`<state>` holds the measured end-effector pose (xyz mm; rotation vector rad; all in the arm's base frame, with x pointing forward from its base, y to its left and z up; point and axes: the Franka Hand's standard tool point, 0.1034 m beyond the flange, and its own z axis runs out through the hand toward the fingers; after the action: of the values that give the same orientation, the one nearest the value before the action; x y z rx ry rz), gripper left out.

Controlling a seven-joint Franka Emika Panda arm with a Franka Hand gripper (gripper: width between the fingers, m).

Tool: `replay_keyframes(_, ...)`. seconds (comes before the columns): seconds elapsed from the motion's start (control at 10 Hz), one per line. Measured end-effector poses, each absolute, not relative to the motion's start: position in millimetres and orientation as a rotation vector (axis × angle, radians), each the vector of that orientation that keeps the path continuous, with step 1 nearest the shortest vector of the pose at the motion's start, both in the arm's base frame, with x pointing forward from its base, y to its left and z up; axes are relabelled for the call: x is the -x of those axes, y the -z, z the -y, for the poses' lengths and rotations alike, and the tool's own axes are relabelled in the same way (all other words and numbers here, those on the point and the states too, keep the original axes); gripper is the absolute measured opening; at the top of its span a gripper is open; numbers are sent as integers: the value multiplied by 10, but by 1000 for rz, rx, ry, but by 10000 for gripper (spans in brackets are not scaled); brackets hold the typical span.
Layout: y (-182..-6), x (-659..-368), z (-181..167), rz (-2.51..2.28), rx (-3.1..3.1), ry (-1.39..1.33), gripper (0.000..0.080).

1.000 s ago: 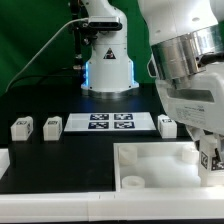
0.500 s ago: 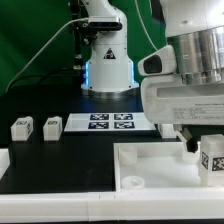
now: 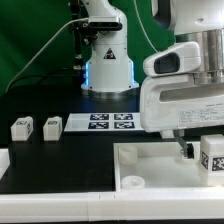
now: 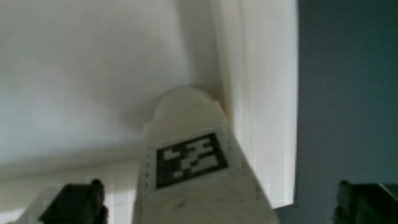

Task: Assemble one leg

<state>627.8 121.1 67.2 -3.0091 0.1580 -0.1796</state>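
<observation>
A leg (image 3: 212,155), a small white block with a square tag, stands upright in the corner of the large white tray-like piece (image 3: 150,160) at the exterior view's right. In the wrist view the leg (image 4: 192,155) rises between my two dark fingers (image 4: 71,203), with a gap on each side. My gripper (image 3: 208,143) hangs over it, open and touching nothing; in the wrist view the gripper (image 4: 217,203) straddles the leg. Two more legs (image 3: 21,127) (image 3: 52,126) lie on the black table at the exterior view's left.
The marker board (image 3: 110,122) lies flat at mid table. The arm's base (image 3: 108,70) stands behind it before a green backdrop. The tray-like piece has a raised rim and a round socket (image 3: 130,183) near its front.
The gripper has opened, and its fingers have come away from the leg, which stays in the tray-like piece's corner. The gripper's body now hides the table by the marker board's right end.
</observation>
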Motion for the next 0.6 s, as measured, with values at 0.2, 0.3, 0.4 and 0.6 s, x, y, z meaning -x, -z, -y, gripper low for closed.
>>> replay_keyframes(0.2, -671, -6278, -1212, -185, 3006, 177, 526)
replay_keyframes(0.3, -670, -6276, -1221, -323, 2986, 167, 390)
replay_keyframes(0.4, -664, -6272, -1207, -485, 2956, 153, 390)
replay_keyframes(0.6, -665, -6276, -1189, -759, 2890, 134, 298)
